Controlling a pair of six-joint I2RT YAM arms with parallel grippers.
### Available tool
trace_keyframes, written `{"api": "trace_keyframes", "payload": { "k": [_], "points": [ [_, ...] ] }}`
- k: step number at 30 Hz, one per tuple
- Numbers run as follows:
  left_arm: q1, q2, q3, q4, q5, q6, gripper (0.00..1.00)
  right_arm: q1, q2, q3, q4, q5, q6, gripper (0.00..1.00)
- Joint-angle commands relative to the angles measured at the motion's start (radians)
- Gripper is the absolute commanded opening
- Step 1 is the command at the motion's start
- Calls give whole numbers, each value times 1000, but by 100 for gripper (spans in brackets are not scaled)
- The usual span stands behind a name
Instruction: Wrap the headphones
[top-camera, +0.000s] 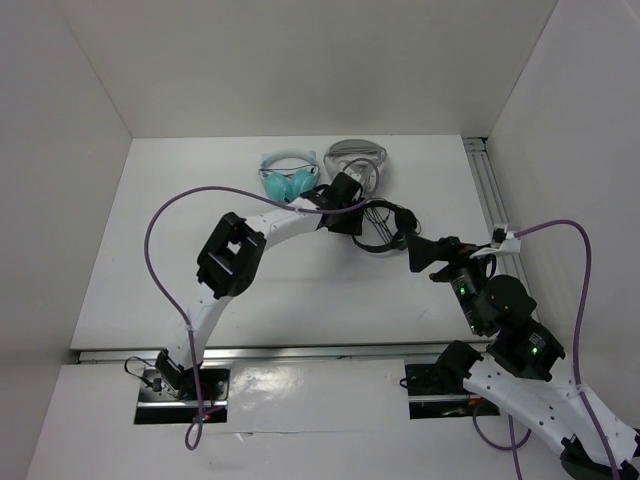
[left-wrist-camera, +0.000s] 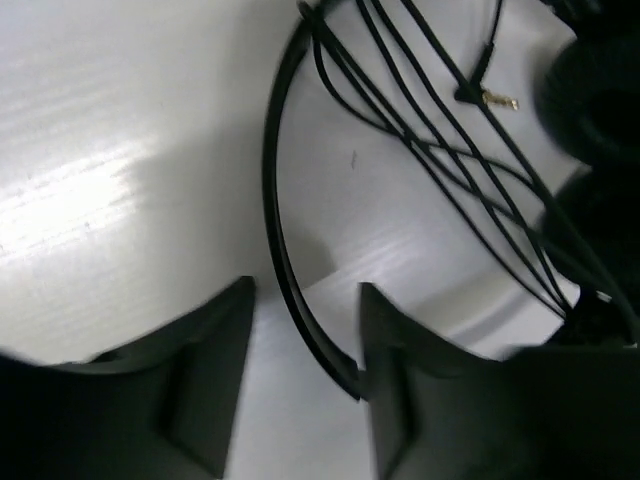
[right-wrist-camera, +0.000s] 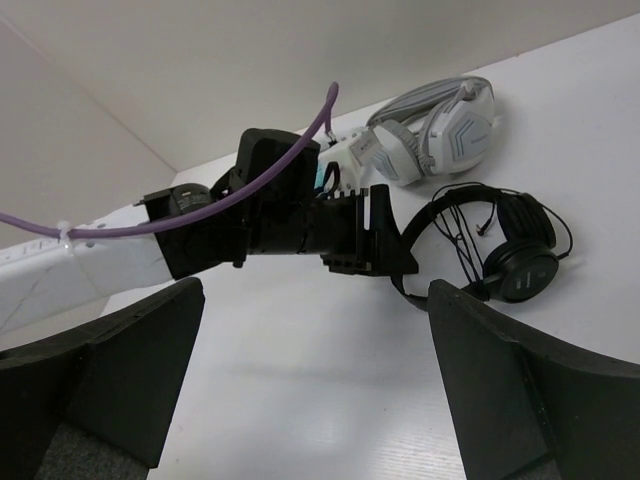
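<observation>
Progress: by the look of it the wrapping is well along. The cable (left-wrist-camera: 440, 150) runs in several strands across the headphones, from the headband (left-wrist-camera: 272, 200) to the earcups. Its plug (left-wrist-camera: 492, 97) lies free, but the rest is wound round the band and the earcups.
Headphones (right-wrist-camera: 520, 265): these lie flat on the bench just beside the white-grey headset (right-wrist-camera: 440, 130), on its side toward the arm bases. The two appear apart.
Remaining: judged from this, little of the job is left. The cable's plug end has to be secured.
Left arm: it stretches out from its base, bent at the elbow, to the near side of the white-grey headset. Its wrist sits low over the headband.
Left fingers (left-wrist-camera: 210, 350): these are parted with the headband running between them. Bench shows on either side of the band near the tips, so they are not clamped on it. Farther back the band passes close to one finger, and whether they touch cannot be told.
Right arm: it is folded back, farther from the white-grey headset than the black pair is. Its wrist points toward both.
Right fingers (right-wrist-camera: 130, 370): these are spread wide with nothing between them.
Teal headphones (top-camera: 288, 178): these sit beside the white-grey headset, toward the robot's left, and neither arm is on them.
</observation>
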Motion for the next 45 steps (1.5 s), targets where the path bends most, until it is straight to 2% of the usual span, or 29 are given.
{"api": "trace_keyframes", "payload": {
  "k": [1,3,9,13,14,18,19,22,23,25,26,31,33,35,42,45],
  "points": [
    [-5,-100,-49,19,-29,-31,62,-5,-9,0,34,-13,-12,100],
    [-15,-163,-104,19,-40,-40,100,-5,-9,0,34,-13,-12,100],
    [-67,-379,-227,39,-172,-16,100,-5,61,59,34,-74,-36,100],
    [-104,-548,-308,-22,-266,-6,100,-5,178,182,-47,-121,-84,100],
    [-114,-593,-333,-38,-281,-6,100,-5,209,258,-76,-132,-96,100],
    [-162,-927,-492,-163,-526,-81,100,-15,408,463,-302,-143,-115,100],
    [-162,-985,-547,-208,-569,-106,100,-15,431,493,-382,-143,-104,100],
    [-199,-1160,-620,-393,-652,-182,100,-15,436,530,-437,-184,-104,100],
    [-218,-1293,-675,-433,-652,-231,100,-15,425,540,-451,-184,-104,100],
    [-242,-1434,-726,-522,-643,-261,100,-15,399,540,-463,-215,-104,100],
    [-242,-1576,-765,-549,-643,-275,100,-15,373,552,-478,-229,-104,100],
    [-242,-1888,-806,-717,-626,-305,100,-15,350,583,-540,-296,-104,100],
    [-242,-1937,-792,-808,-652,-362,100,-15,341,583,-560,-296,-104,100],
    [-251,-1986,-792,-791,-639,-335,100,-15,321,564,-560,-287,-104,100],
    [-260,-1964,-792,-813,-649,-370,100,-15,310,526,-540,-267,-95,100],
    [-271,-1964,-836,-787,-660,-393,100,-15,290,526,-525,-284,-95,100]
  ]
}}
